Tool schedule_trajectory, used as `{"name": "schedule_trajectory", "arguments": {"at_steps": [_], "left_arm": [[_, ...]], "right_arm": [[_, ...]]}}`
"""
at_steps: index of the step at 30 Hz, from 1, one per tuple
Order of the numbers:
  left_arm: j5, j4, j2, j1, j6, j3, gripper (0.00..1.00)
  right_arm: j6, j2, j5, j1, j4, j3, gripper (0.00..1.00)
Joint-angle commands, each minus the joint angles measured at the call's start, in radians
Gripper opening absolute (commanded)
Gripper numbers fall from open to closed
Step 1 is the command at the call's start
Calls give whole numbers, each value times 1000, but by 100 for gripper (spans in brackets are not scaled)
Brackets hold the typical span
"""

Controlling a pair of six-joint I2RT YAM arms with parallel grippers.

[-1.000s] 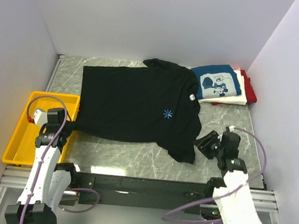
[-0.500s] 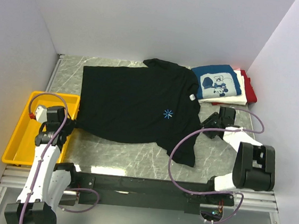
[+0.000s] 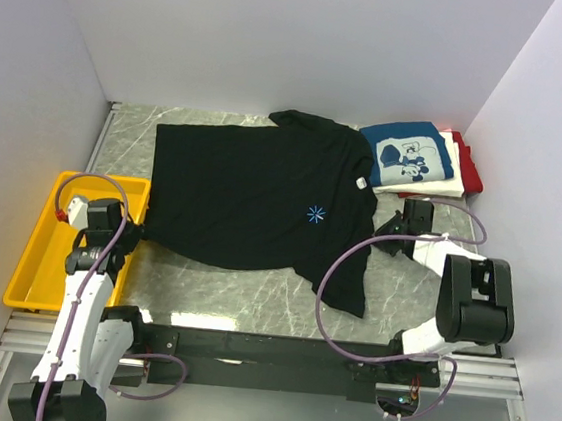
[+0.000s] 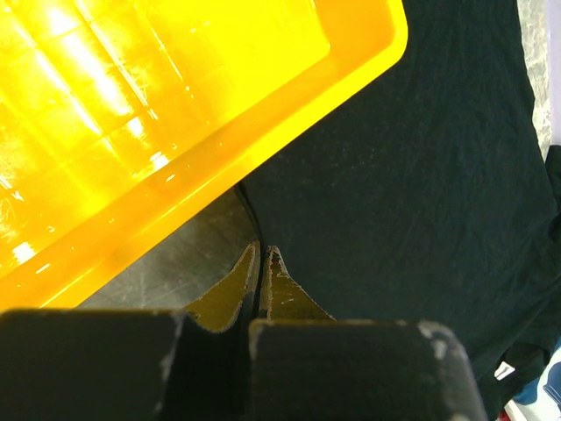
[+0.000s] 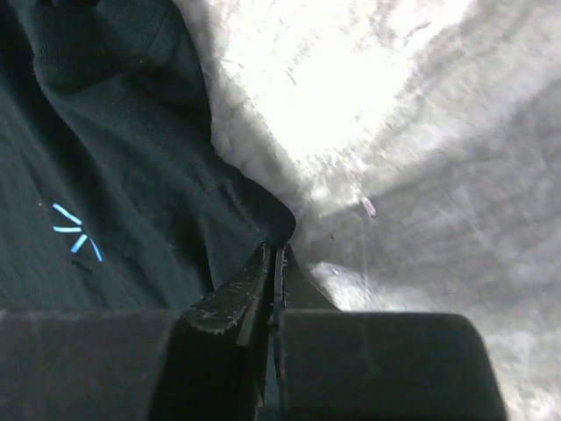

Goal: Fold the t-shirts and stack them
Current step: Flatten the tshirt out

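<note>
The large black t-shirt (image 3: 253, 188) lies spread flat on the marble table, its blue starburst mark (image 3: 315, 213) facing up. My left gripper (image 3: 130, 233) is at the shirt's near-left corner. In the left wrist view it (image 4: 261, 252) is shut, with the hem of the shirt (image 4: 421, 175) running in between the tips. My right gripper (image 3: 390, 227) is at the shirt's right edge. In the right wrist view it (image 5: 279, 250) is shut on a fold of the black cloth (image 5: 105, 158). Folded blue (image 3: 412, 156), white (image 3: 442, 185) and red (image 3: 469, 170) t-shirts sit stacked at the back right.
A yellow plastic tray (image 3: 34, 265) stands at the table's left front, right beside my left gripper, and it fills the upper left of the left wrist view. Walls close in the left, back and right sides. Bare marble (image 3: 252, 293) shows in front of the shirt.
My right arm moved back and down along the shirt's right edge and shut on the cloth. My left gripper stayed almost still at the shirt's corner.
</note>
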Motion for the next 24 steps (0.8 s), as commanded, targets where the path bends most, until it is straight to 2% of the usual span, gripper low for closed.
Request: {"name": "schedule_trajectory", "arguments": {"at_steps": [1, 11, 14, 15, 16, 17, 19, 24], "left_arm": [[-21, -1, -20, 4, 19, 56, 0], [-33, -27, -32, 3, 14, 75, 0], [-24, -25, -38, 4, 13, 70, 0], [-21, -24, -37, 4, 13, 69, 0], [-18, -24, -37, 4, 13, 64, 0], [-15, -22, -37, 3, 13, 61, 0], [-13, -21, -35, 4, 16, 55, 0], [-13, -14, -26, 4, 22, 45, 0]], "right_arm": [[-37, -103, 52, 2, -52, 1, 3], [-92, -447, 155, 2, -284, -102, 3], [-95, -508, 174, 0, -297, -142, 18], [-97, -513, 181, 0, -298, -149, 25], [-100, -508, 184, -1, -298, -149, 39], [-104, -502, 180, -1, -299, -148, 45], [-106, -478, 157, -3, -293, -137, 51], [-80, -513, 36, 0, -282, -189, 52]]}}
